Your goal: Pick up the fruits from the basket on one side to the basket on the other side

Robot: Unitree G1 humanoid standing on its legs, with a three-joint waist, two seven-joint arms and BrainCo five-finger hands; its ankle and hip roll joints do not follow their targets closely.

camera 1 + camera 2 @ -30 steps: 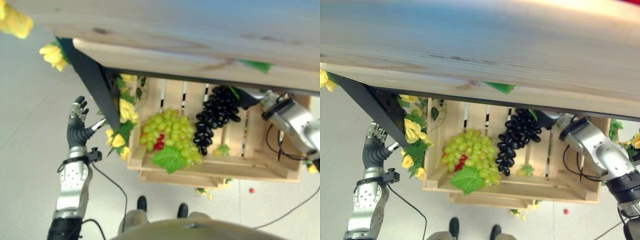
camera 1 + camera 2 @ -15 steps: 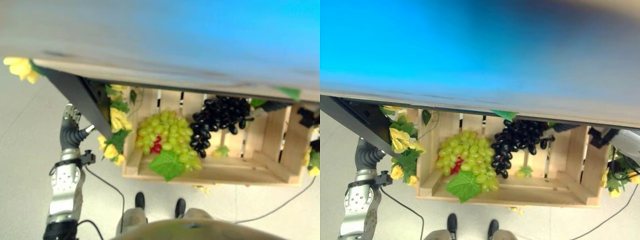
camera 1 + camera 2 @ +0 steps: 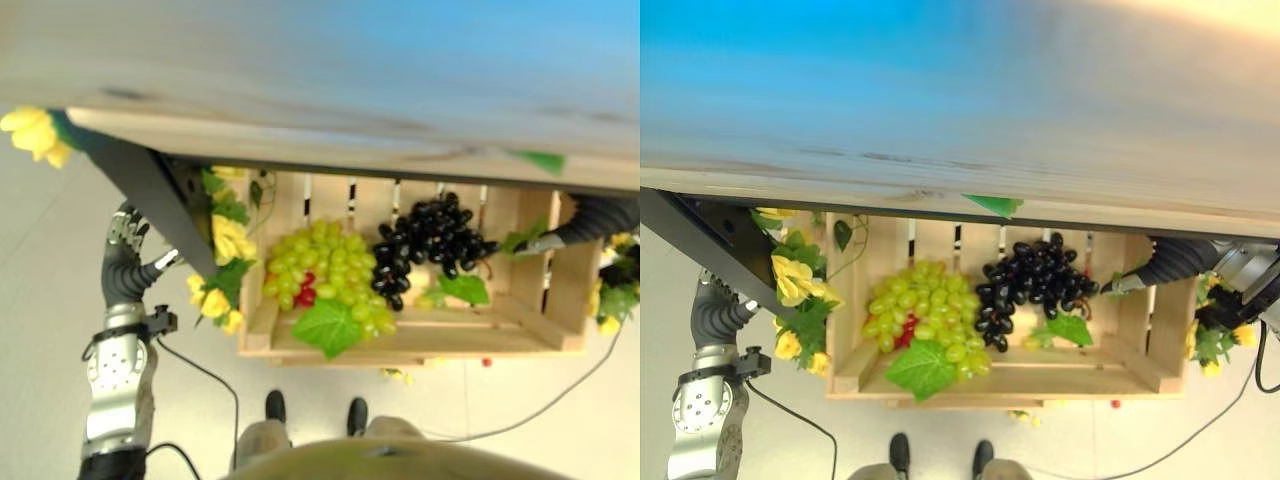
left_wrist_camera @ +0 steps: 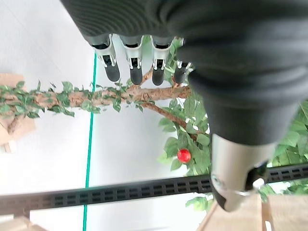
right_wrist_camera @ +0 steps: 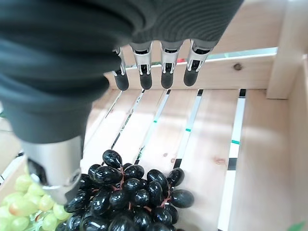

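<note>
A slatted wooden crate (image 3: 480, 340) stands under a wooden shelf. A bunch of green grapes (image 3: 330, 270) with something red (image 3: 305, 293) tucked in it lies on the crate's left side. A bunch of black grapes (image 3: 435, 235) lies beside it in the middle. My right hand (image 3: 1175, 262) reaches in from the crate's right end, its fingers (image 5: 144, 77) straight and open over the bare slats, clear of the black grapes (image 5: 130, 192). My left hand (image 3: 122, 270) hangs open outside the crate's left end, its fingers (image 4: 134, 67) straight and holding nothing.
A wide wooden shelf (image 3: 320, 100) overhangs the crate from above, carried by a black bracket (image 3: 160, 190). Yellow flowers and leaves (image 3: 225, 240) trim the crate's left end. A small red fruit (image 3: 486, 362) lies on the floor. A leafy branch with a red apple (image 4: 183, 155) is beyond my left hand.
The camera has shifted. The black grapes still lie on the slats beside the green bunch, and my right hand has drawn up and to the right, still close to them. My left hand keeps its pose.
</note>
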